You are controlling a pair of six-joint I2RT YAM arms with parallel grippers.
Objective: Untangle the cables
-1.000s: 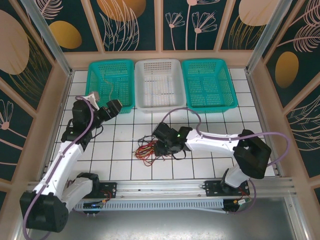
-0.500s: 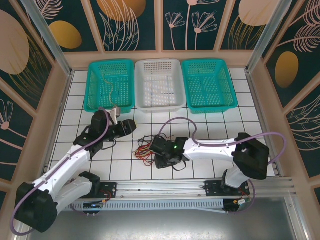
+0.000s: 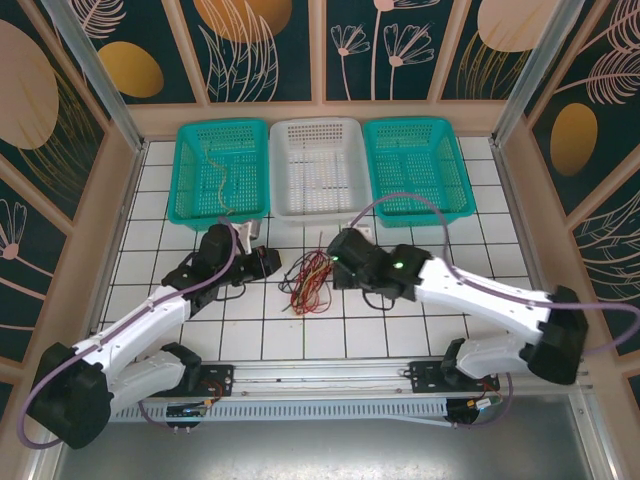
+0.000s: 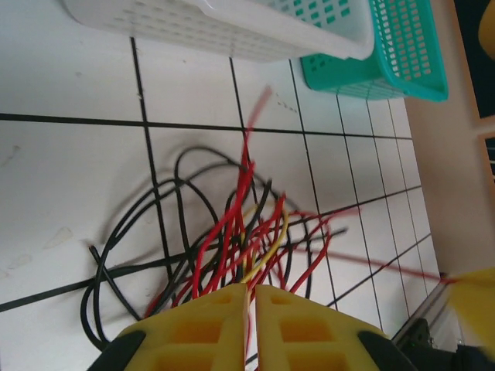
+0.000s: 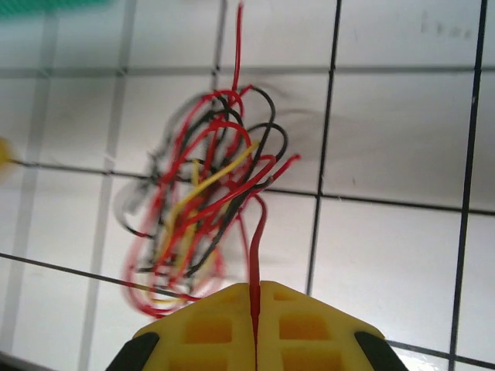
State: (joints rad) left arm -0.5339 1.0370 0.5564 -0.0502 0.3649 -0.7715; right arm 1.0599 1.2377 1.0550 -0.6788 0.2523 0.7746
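the top view showed the cable tangle [image 3: 308, 280] on the white tiled table [image 3: 160, 200], in front of the white basket [image 3: 320, 135], lying between the left gripper [image 3: 267, 262] and the right gripper [image 3: 335, 262]. it also showed three baskets in a row at the far edge: the white one in the middle, the left teal basket [image 3: 190, 170] and the right teal basket [image 3: 415, 170]. one thin tan wire [image 3: 222, 180] lay in the left teal basket.

the wrist views gave the grippers. the left gripper's yellow fingers [image 4: 201, 325] were slightly apart and held nothing, with the tangle beyond them. the right gripper's fingers [image 5: 209, 325] were clamped on a single red wire [image 5: 255, 239] leading out of the tangle. three wire colours showed: red, black and yellow.
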